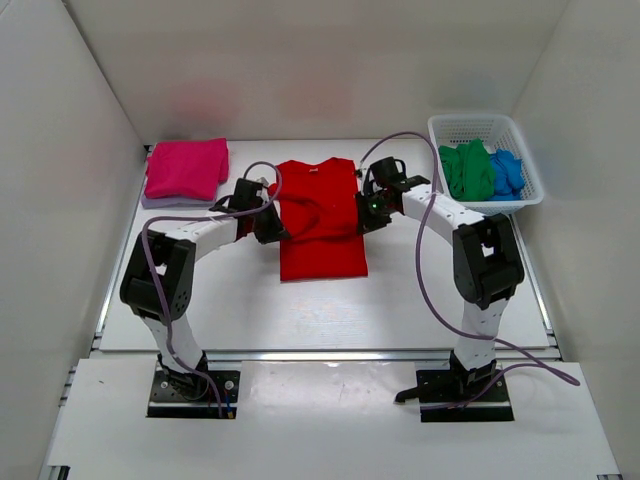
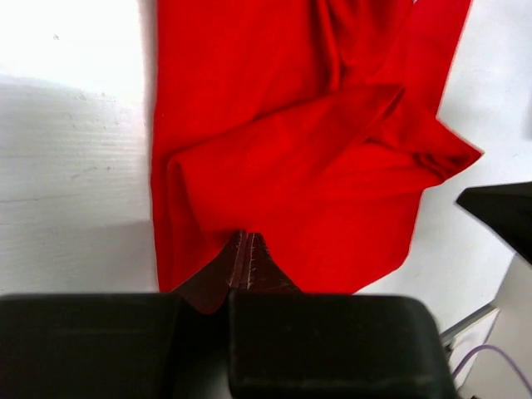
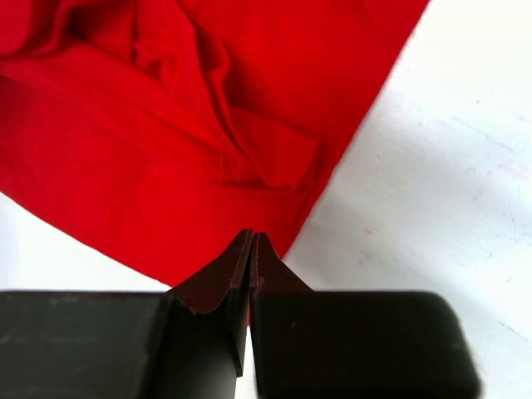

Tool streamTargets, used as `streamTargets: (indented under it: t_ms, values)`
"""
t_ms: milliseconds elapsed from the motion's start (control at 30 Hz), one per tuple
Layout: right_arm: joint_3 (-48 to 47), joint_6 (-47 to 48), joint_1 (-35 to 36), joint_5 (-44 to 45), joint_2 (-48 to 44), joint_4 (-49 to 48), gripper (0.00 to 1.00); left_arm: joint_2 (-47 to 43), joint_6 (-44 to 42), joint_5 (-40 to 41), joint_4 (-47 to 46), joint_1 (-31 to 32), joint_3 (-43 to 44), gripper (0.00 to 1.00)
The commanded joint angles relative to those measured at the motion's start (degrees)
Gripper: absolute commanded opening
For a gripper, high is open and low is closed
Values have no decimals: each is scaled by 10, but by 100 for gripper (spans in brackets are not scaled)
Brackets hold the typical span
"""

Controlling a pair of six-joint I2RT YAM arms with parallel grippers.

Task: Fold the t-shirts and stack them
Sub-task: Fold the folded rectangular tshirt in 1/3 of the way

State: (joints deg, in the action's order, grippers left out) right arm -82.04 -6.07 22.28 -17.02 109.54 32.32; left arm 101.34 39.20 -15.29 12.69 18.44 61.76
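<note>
A bright red t-shirt (image 1: 320, 225) lies in the middle of the table, its upper part bunched and folded over itself. My left gripper (image 1: 272, 225) is at its left edge and shut on a fold of the red cloth (image 2: 283, 166), which draws up to the closed tips (image 2: 248, 237). My right gripper (image 1: 368, 212) is at its right edge, shut on the shirt's edge (image 3: 166, 166), tips (image 3: 252, 235) together. A folded magenta-pink t-shirt (image 1: 186, 168) lies at the back left. Green (image 1: 467, 170) and blue (image 1: 508, 172) t-shirts sit crumpled in the basket.
A white mesh basket (image 1: 470, 124) stands at the back right against the wall. White walls enclose the table on the left, back and right. The arms' purple cables loop above the table near both wrists.
</note>
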Motion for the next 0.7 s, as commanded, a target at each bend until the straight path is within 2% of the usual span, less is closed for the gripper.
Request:
streamTargets:
  t_ms: [0,167,333,400,500,667]
  values:
    - [-30,-10,3,-7,11,-32,0,5,-18,14,34,7,30,0]
    - [-62,-6,10,-8,37,-20,0,3,-20,0,55,5,40,0]
    - [-61,-11,14,-13,45,-23,0,9,-53,29,104,17,68,0]
    - [-62,-13,16,-14,45,-25,0,11,-45,7,91,17,53,0]
    - [-52,-16,26,-11,45,-27,0,-8,-33,15,72,20,35,0]
    - [-33,-25,28,-6,33,-30,0,-11,-47,14,95,27,32,0]
